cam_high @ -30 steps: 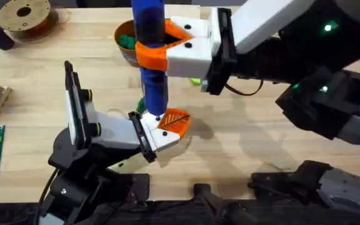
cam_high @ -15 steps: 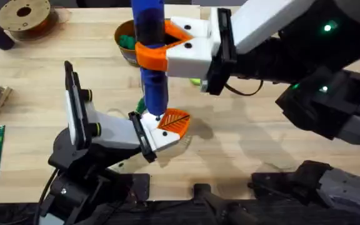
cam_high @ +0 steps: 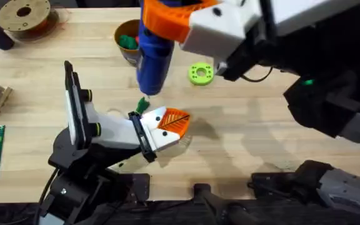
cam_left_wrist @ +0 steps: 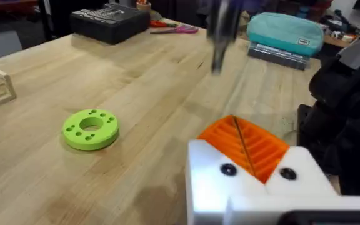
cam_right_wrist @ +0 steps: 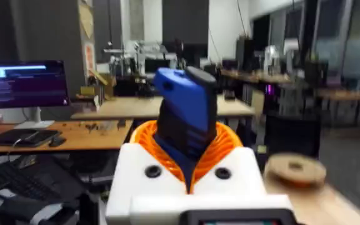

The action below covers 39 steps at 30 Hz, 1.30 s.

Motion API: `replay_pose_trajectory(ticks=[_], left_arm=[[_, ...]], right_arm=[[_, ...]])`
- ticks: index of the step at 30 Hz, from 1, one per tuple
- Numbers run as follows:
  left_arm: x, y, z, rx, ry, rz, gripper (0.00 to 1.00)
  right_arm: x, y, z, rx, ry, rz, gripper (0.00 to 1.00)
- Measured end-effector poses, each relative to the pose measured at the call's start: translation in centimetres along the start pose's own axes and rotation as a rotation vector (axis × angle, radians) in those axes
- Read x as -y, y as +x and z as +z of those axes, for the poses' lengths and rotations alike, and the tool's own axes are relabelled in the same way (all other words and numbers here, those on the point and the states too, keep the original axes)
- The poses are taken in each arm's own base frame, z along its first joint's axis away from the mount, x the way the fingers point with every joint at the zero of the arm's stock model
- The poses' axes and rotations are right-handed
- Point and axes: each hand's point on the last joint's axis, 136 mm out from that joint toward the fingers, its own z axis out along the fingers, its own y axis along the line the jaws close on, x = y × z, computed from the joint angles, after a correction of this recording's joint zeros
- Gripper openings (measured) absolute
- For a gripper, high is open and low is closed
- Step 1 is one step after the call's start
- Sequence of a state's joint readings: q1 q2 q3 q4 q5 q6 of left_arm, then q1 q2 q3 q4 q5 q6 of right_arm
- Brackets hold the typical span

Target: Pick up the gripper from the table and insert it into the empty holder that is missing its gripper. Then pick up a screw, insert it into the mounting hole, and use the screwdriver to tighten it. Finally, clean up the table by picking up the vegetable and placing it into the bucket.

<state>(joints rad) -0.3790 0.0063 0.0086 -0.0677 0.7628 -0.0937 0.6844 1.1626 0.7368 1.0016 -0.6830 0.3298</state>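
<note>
The left gripper (cam_high: 167, 128) is seen low over the table (cam_high: 242, 150), its white finger bases bearing orange wedges; its jaws appear brought together, and nothing is seen gripped between them. In the left wrist view its orange ribbed pad (cam_left_wrist: 245, 147) stands between two white bases with dark screw heads. Just beyond these jaws, touching their far edge, a small dark green piece, likely the vegetable (cam_high: 143, 104), is glimpsed. Above and beyond it the screwdriver (cam_high: 153, 53) is held upright, tip down, clear of the left jaws; the right gripper (cam_high: 180, 15) is clamped around its blue body, as is confirmed in the right wrist view (cam_right_wrist: 185, 119). Beside the screwdriver's tip, further from the left jaws, a bright green ring-shaped disc (cam_high: 200, 74) lies flat. Farther off, behind the screwdriver, the bucket (cam_high: 125, 39) is found, with something green inside it.
</note>
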Motion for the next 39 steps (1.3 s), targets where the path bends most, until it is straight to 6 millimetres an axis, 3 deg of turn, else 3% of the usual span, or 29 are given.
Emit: replay_pose_trajectory(ticks=[6, 9, 16, 25, 31, 35, 39], left_arm=[[0.0, 0.0, 0.0, 0.000, 0.000, 0.000, 0.006], [0.0, 0.0, 0.0, 0.000, 0.000, 0.000, 0.006], [0.0, 0.0, 0.0, 0.000, 0.000, 0.000, 0.006], [0.0, 0.0, 0.0, 0.000, 0.000, 0.000, 0.006], [0.0, 0.0, 0.0, 0.000, 0.000, 0.000, 0.006], [0.0, 0.0, 0.0, 0.000, 0.000, 0.000, 0.006], [0.0, 0.0, 0.0, 0.000, 0.000, 0.000, 0.006]], right_arm=[[2.3, 2.7, -0.7, -0.098, 0.065, 0.037, 0.030], [5.4, 4.5, -2.6, -0.185, 0.166, -0.012, 0.030], [15.9, 9.6, -12.0, -0.520, 0.558, -0.259, 0.030], [23.4, 13.3, -22.6, -1.113, 0.742, -0.829, 0.030], [24.4, 20.0, -30.5, -1.549, 0.618, -0.828, 0.030], [22.8, 23.5, -32.8, -1.679, 0.487, -0.746, 0.030], [21.1, 25.2, -33.9, -1.746, 0.400, -0.679, 0.030]])
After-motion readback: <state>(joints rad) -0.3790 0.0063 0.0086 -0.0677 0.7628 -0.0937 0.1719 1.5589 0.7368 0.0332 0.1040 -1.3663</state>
